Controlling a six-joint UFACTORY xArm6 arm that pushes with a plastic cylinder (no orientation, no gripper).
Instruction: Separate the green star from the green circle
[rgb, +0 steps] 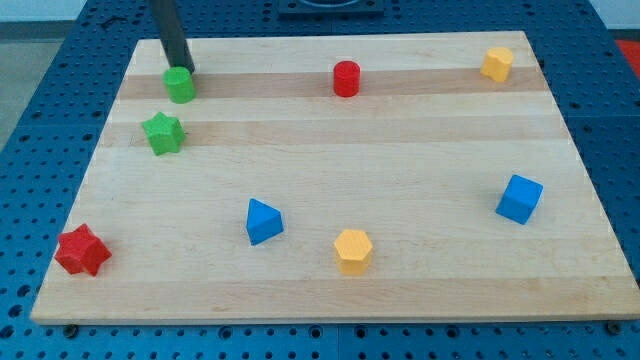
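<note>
The pale wooden surface (330, 150) lies over a blue perforated base (40, 130), and it carries eight small plastic blocks lying loose, none of them inside any container. My tool is a straight dark rod (170, 30) that comes down from the view's top near the surface's top-left corner; my tip (186, 70) sits at the top-right shoulder of the green circle block (180, 85), touching it or all but touching it (the exact contact cannot be made out). Having no jaws, the rod is neither spread nor pressed together, and it pinches nothing. The green star block (163, 133) lies just below the green circle block, slightly nearer the left edge, with a narrow strip of bare wood between the two, so they are near each other but apart. Along the top edge, a red cylinder block (346, 78) stands about midway across, and a yellow block (496, 64), whose shape is hard to read, sits near the top-right corner. A red star block (82, 250) rests at the bottom-left corner. A blue triangular block (264, 221) and a yellow hexagonal block (352, 250) lie close to the bottom edge, the yellow one further toward the view's right. A blue cube block (520, 198) sits near the right edge, well apart from the rest.
</note>
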